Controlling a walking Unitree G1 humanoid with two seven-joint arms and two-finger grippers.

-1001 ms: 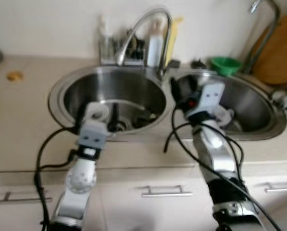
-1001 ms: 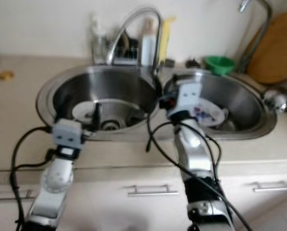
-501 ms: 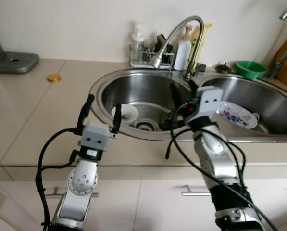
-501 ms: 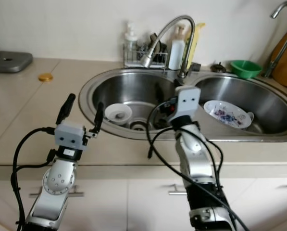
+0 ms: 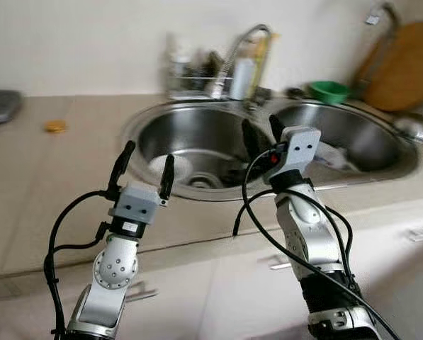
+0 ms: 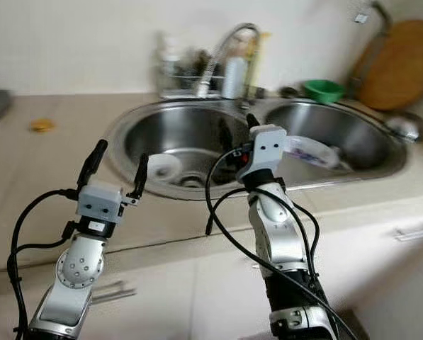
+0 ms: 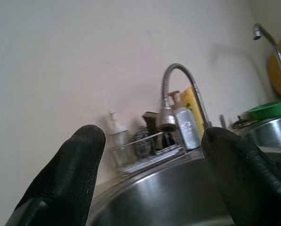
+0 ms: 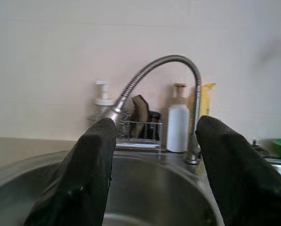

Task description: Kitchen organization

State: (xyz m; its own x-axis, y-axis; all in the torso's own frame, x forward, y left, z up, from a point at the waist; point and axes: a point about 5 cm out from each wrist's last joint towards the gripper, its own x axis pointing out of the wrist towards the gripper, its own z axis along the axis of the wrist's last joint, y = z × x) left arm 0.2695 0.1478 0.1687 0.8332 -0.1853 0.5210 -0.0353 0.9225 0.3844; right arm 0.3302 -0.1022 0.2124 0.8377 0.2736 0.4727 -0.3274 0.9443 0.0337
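Beige countertop (image 5: pixel 27 163) is carrying a double stainless sink (image 5: pixel 197 120) against a pale wall, with a gooseneck faucet (image 5: pixel 232 53) rising between the two basins. Head views: the left gripper (image 5: pixel 142 170) is hovering over the counter edge with its fingers spread and nothing between them; the right gripper (image 5: pixel 258 136) is hanging at the front rim near the divider, likewise spread and empty. A small white bowl (image 6: pixel 161 166) is lying in the left basin, and a patterned plate (image 6: pixel 310 151) is resting in the right basin. Left wrist view: both fingers (image 7: pixel 67 183) are framing the faucet and a wire caddy (image 7: pixel 145 150) of bottles. Right wrist view: the fingers (image 8: pixel 79 179) are pointing across the left basin at the faucet neck. Risk assessment: a forward reach is likely to strike the sink rim or faucet, and loose arm cables (image 5: pixel 250 205) could snag the rim; a wet glazed plate could slip from a two-finger pinch.
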